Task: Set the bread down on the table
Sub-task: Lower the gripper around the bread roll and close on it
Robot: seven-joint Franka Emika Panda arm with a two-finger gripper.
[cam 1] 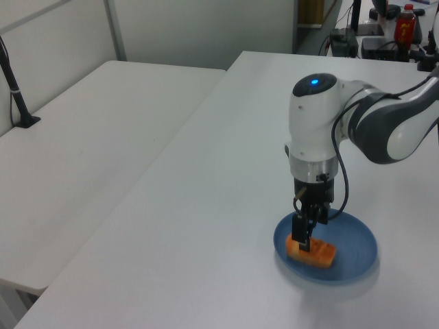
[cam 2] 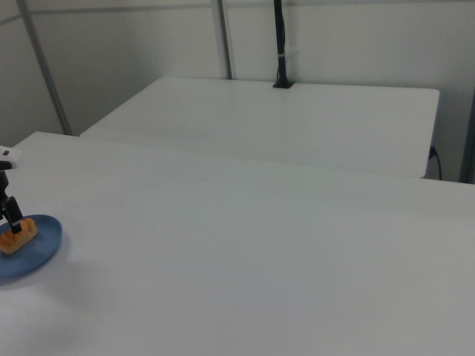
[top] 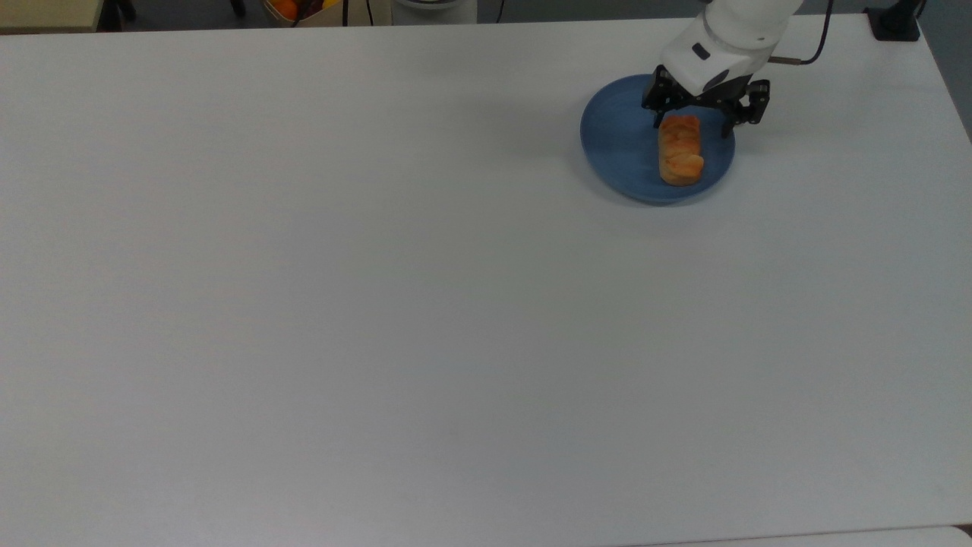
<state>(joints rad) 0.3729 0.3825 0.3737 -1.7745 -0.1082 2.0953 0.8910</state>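
The bread [top: 680, 152] is a small golden-orange loaf lying on the right half of a round blue plate [top: 615, 137], which sits at the far right of the white table [top: 380, 304] in the top view. My gripper [top: 692, 126] is open, lowered over the loaf's far end with one black finger on either side of it. In the left view the gripper [cam 1: 302, 241] hangs straight down at the bread [cam 1: 317, 252] on the plate [cam 1: 362, 241]. The right view has the bread [cam 2: 18, 236], plate [cam 2: 41, 248] and gripper [cam 2: 10, 213] at the right view's far left edge.
A second white table [cam 1: 89, 137] stands beside this one, with a black post [cam 1: 14, 82] clamped on it. A black clamp [top: 896, 23] sits at the top view's upper right corner. Bottles and gear [cam 1: 405, 20] stand behind the arm.
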